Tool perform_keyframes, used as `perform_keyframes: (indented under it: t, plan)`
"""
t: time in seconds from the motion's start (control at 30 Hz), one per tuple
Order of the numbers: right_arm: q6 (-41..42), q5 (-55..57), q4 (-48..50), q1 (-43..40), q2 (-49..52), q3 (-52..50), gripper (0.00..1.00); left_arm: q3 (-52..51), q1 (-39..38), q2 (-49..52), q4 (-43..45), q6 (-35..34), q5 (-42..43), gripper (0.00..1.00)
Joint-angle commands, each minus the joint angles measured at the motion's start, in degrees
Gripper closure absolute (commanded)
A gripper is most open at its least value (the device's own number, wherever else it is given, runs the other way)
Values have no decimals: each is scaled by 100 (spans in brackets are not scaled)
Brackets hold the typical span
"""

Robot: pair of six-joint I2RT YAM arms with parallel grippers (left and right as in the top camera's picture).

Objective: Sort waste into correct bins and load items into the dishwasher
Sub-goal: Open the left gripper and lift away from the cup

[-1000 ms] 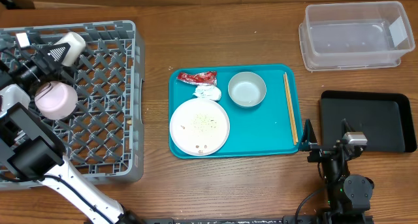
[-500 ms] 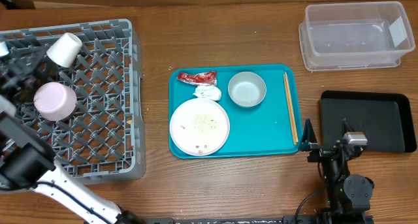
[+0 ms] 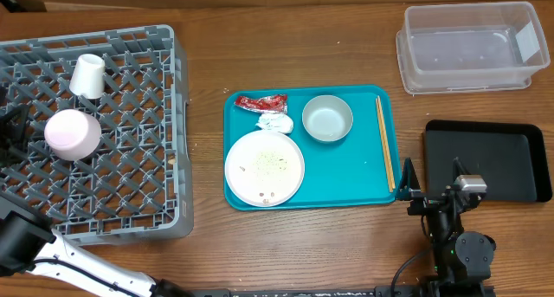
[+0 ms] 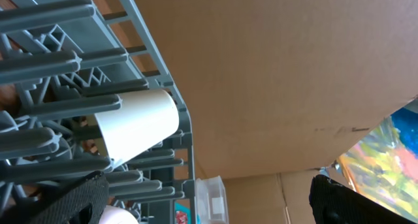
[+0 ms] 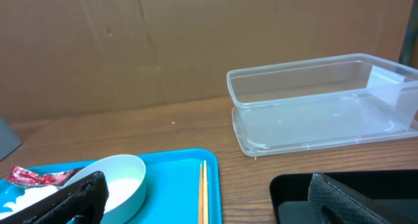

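2 bowls (image 3: 72, 133) (image 3: 327, 118), 2 trays (image 3: 355, 171) (image 3: 489, 158), and 1 ea: cup (image 3: 87, 74), plate (image 3: 264, 166), wrapper (image 3: 260, 101), tissue (image 3: 275, 121), rack (image 3: 130, 184), tub (image 3: 467, 46).

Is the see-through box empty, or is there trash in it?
Empty. Nothing lies on the clear tub's bottom; the red wrapper and white tissue lie on the teal tray.

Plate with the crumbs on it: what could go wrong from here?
1. Moved to the rack unemptied, the plate could shed its crumbs through the lattice floor.
2. The tissue lies close beside the wrapper; a grab at one might drag the other along.
3. The chopsticks lie flat by the tray rim; such thin sticks may slip from a grip.
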Motion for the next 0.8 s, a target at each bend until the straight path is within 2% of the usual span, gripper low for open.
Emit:
perform_keyframes:
  t: [0.0,0.17,0.27,0.43,0.6,0.77]
  plan:
    - [24,-9,39,-15,-46,-59,0,20,-153,-476,13,-254,33,0]
    - [24,-9,39,-15,-46,-59,0,20,-540,-1086,610,-280,15,0]
    - [24,-9,39,-15,-46,-59,0,20,-938,-1628,1143,-566,-118,0]
    - [24,-9,39,-15,-46,-59,0,20,-1600,-2406,1665,-824,-667,0]
    - [24,-9,39,-15,-46,-59,0,20,-2302,-2933,1679,-356,-1158,0]
    - [24,-9,39,-17,-46,-59,0,20,-2861,-2992,1506,50,-1296,0]
